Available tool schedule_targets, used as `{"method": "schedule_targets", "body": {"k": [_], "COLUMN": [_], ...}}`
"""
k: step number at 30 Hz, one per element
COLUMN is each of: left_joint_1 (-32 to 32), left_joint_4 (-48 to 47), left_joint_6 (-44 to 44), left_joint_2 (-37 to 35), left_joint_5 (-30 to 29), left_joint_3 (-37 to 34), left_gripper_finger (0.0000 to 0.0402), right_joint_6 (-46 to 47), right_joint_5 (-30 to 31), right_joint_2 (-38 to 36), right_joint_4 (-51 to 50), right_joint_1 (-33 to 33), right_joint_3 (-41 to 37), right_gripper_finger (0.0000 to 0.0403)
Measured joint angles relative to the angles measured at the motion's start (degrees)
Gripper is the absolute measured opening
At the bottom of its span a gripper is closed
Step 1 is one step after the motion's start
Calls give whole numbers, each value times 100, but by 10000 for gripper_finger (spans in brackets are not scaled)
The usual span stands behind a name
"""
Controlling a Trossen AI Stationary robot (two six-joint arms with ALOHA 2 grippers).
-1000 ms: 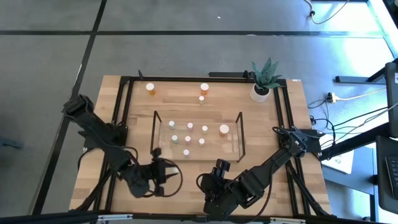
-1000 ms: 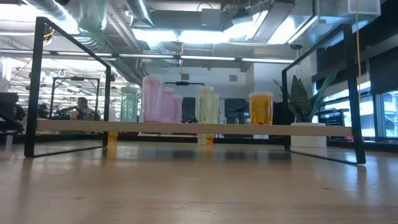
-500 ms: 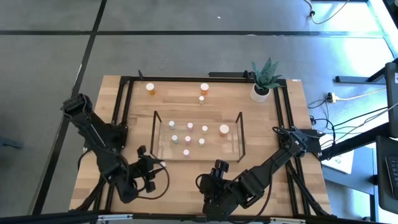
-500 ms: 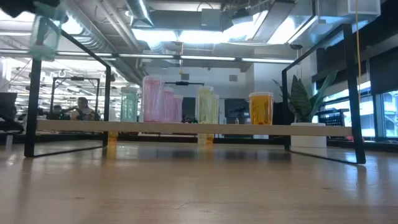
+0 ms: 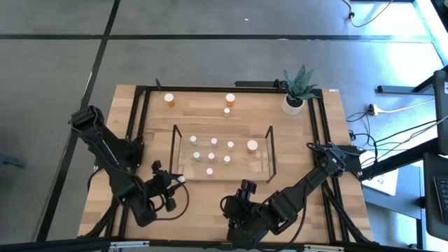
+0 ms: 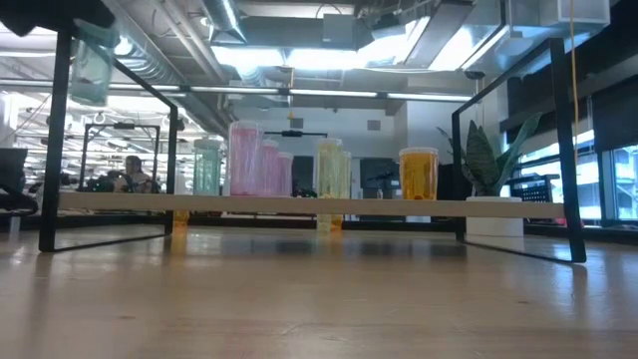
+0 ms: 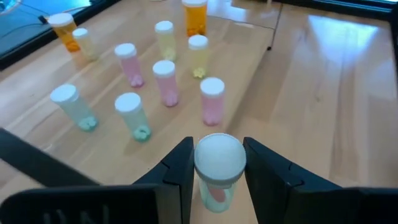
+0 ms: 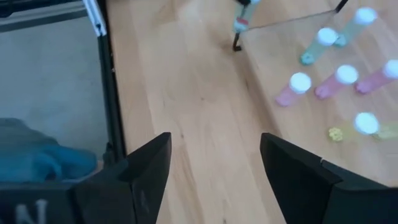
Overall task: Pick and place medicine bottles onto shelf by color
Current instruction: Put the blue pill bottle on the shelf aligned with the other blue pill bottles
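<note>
The shelf [image 5: 222, 150] is a clear rack with black frame ends at the table's middle. Several white-capped bottles stand on it, pinkish [image 7: 212, 102], greenish [image 7: 132, 115] and orange [image 5: 252, 146]. Two orange bottles [image 5: 170, 99] [image 5: 230, 99] and a small pale one [image 5: 227, 110] stand on the table behind it. My left gripper [image 5: 175, 185], off the shelf's near left corner, is shut on a pale white-capped bottle [image 7: 218, 168], which shows greenish in the low view [image 6: 92, 68]. My right gripper [image 8: 214, 168] is open and empty near the table's front edge. My left gripper pinches the bottle between its two fingers, on the sides of its upper end around the white cap [image 7: 219, 157]. The fingers come from the near left, slanting toward the shelf. The bottle stands upright in the hold, lifted well clear of the table [image 6: 92, 68].
A white pot with a green plant [image 5: 292, 103] stands at the far right corner. Black frame rails [image 5: 136, 133] run along the table's left, right and far edges. Bare wood lies between the shelf and the front edge. A person shows far off in the room [image 6: 132, 172].
My left gripper has carried the bottle toward the table's left edge and lowered it a little, then come slightly back toward the shelf. It has turned from pointing right to pointing at the shelf's near left corner. The bottle has stayed upright and clear of the table.
</note>
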Motion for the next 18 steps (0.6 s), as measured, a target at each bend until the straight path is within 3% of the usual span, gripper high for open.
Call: {"method": "schedule_targets", "body": {"k": [13,18], "left_joint_1": [672,814], "left_joint_4": [1373,1734], "left_joint_6": [1091,1444], "left_joint_2": [508,870], "left_joint_5": [2,-303], "left_joint_3": [-162,-136], "left_gripper_finger": [106,106], "right_joint_6": [23,25], "right_joint_5": [209,208], "right_joint_2": [0,0], "right_joint_4": [17,24], "right_joint_1": [0,0], "right_joint_3": [0,2], "right_gripper_finger": [249,249]}}
